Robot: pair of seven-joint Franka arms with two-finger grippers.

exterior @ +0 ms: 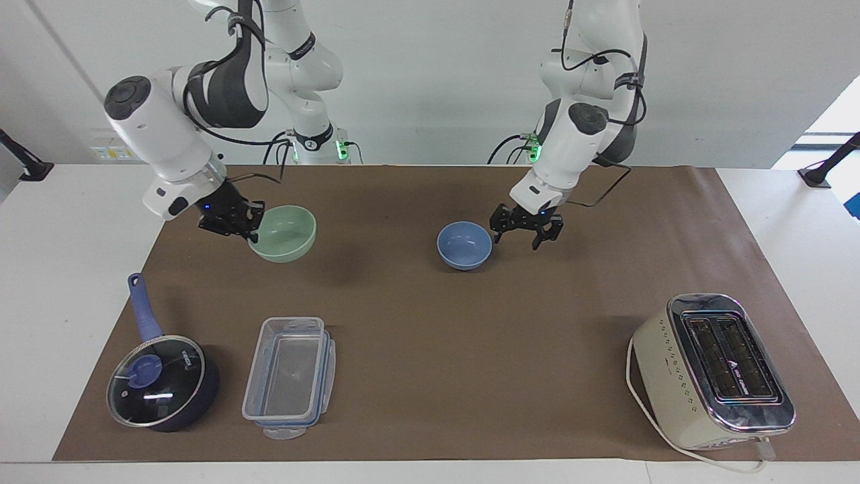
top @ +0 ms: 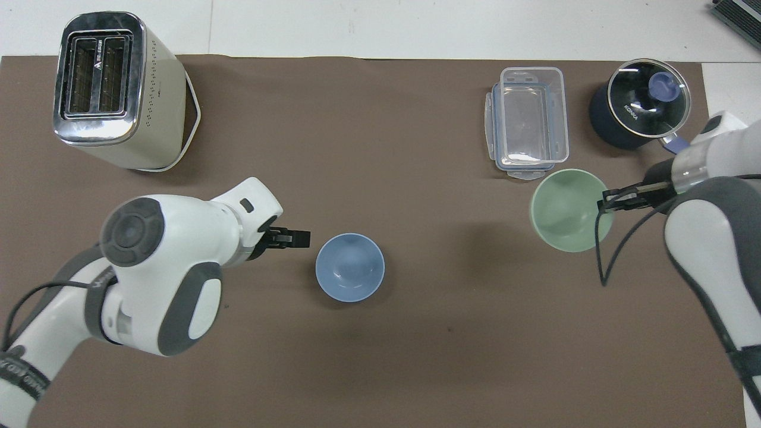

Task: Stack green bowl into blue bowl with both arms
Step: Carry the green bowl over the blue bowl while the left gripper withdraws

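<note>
The blue bowl (exterior: 463, 245) (top: 349, 266) stands upright on the brown mat near the middle. My left gripper (exterior: 516, 238) (top: 294, 238) is open and empty, just beside the bowl toward the left arm's end, clear of its rim. My right gripper (exterior: 248, 232) (top: 603, 203) is shut on the rim of the green bowl (exterior: 285, 232) (top: 562, 209) and holds it in the air above the mat, toward the right arm's end and well apart from the blue bowl.
A clear plastic container (exterior: 290, 376) (top: 529, 122) and a lidded saucepan with a blue handle (exterior: 161, 383) (top: 639, 113) sit farther from the robots at the right arm's end. A cream toaster (exterior: 712, 370) (top: 113, 89) stands at the left arm's end.
</note>
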